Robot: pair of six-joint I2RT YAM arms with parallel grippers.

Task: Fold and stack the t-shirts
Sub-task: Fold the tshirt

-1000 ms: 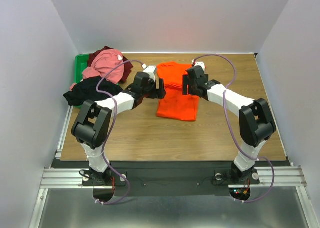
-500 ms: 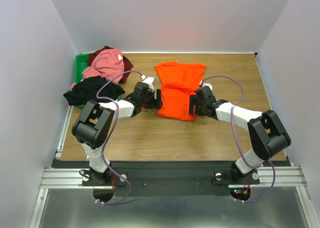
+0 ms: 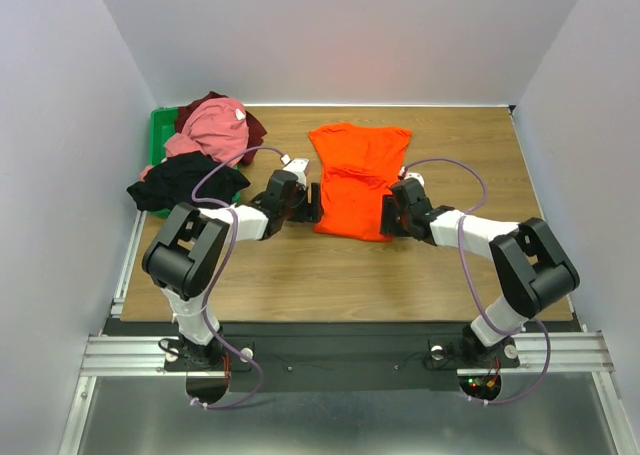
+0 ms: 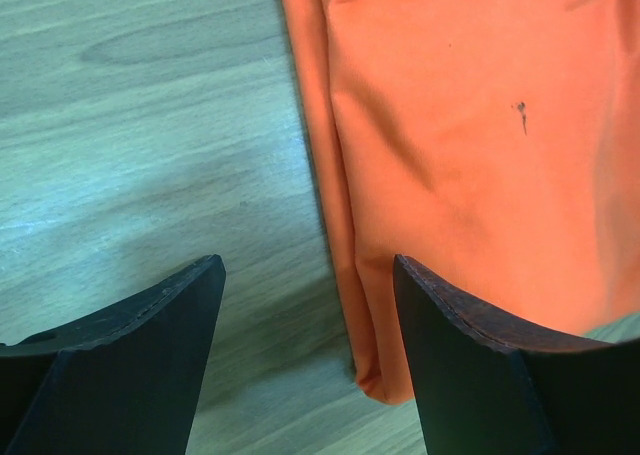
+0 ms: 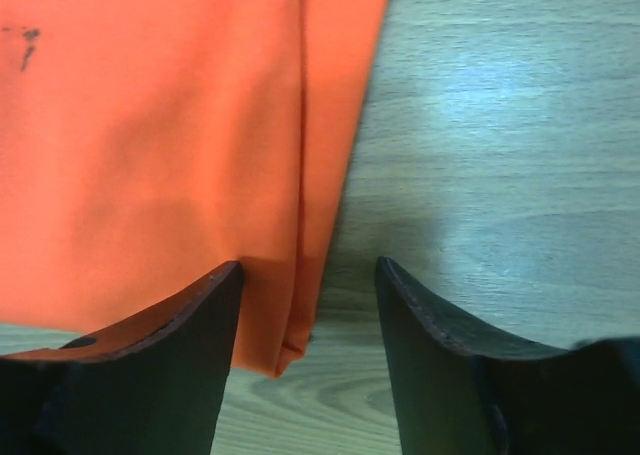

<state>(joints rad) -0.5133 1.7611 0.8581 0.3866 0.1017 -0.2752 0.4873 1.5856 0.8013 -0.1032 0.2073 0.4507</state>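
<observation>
While both arms reach forward from the near edge of the brown wooden table (image 3: 300, 275), each claw sits low at one near corner of the bright orange cloth t-shirt (image 3: 355, 175).

1. Left claw (image 3: 312, 203): released. In the left wrist view the left claw (image 4: 307, 275) has its two black fingers (image 4: 130, 355) well apart. The near left corner of the bright orange cloth t-shirt (image 4: 450, 155) lies between them, just beside the right finger. Nothing is clamped.

2. Right claw (image 3: 388, 215): released. In the right wrist view the right claw (image 5: 308, 267) has its jaws spread across the near right corner of the bright orange cloth t-shirt (image 5: 150, 155). The left finger overlaps the cloth; the right finger is over bare wood.

3. Orange t-shirt: it lies flat at the table's centre, long axis running near to far. Both side edges are doubled over, and the far end is wider than the near end. A small dark mark (image 4: 521, 115) shows on the fabric.

4. Far left corner: a black t-shirt (image 3: 180, 180) drapes over the near rim of a green plastic bin (image 3: 157, 135). A pink t-shirt (image 3: 215, 125) is heaped farther back, with a dark maroon t-shirt (image 3: 254, 128) touching its right side. This heap is well apart from the orange t-shirt.
</observation>
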